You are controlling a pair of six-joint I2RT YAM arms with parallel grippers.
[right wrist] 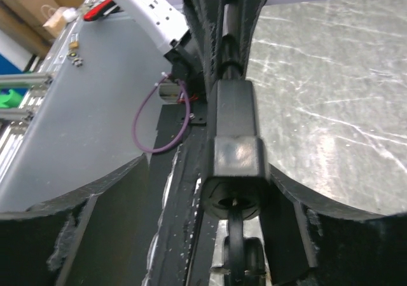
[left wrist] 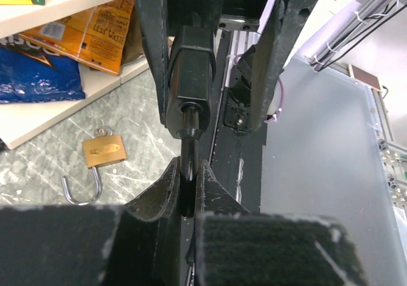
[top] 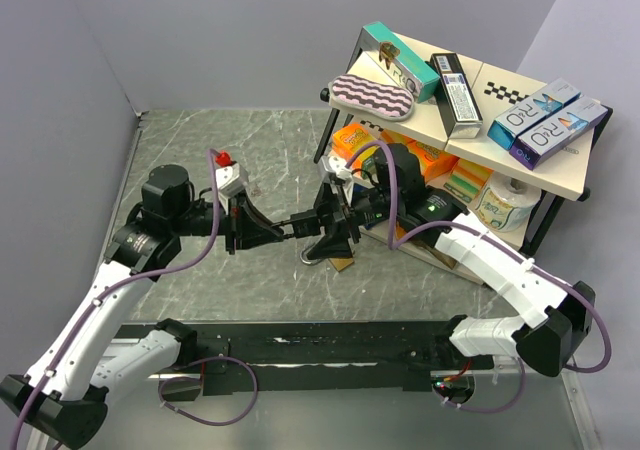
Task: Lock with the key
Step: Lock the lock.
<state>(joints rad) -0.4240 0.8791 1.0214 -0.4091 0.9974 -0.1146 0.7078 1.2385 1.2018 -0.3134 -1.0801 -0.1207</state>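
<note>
A black padlock [top: 325, 220] is held in the air between both grippers. My right gripper [top: 335, 222] is open around its box-shaped body [right wrist: 236, 146], and its shackle end [right wrist: 236, 235] faces the wrist camera. My left gripper [top: 262, 228] is shut on the thin black key [left wrist: 189, 162]. The key runs straight into the round end of the lock body [left wrist: 191, 76]. In the right wrist view the key side [right wrist: 229, 38] points away towards the left arm. A brass padlock [left wrist: 105, 151] with its shackle [left wrist: 82, 194] open lies on the table below, also seen in the top view [top: 320, 256].
A low shelf [top: 560, 175] at the back right carries boxes, a striped case [top: 372, 96] and orange packets [left wrist: 95, 25] underneath. It stands close behind the right gripper. The marble tabletop [top: 240, 150] stretches left, with a black rail [top: 300, 340] along the near edge.
</note>
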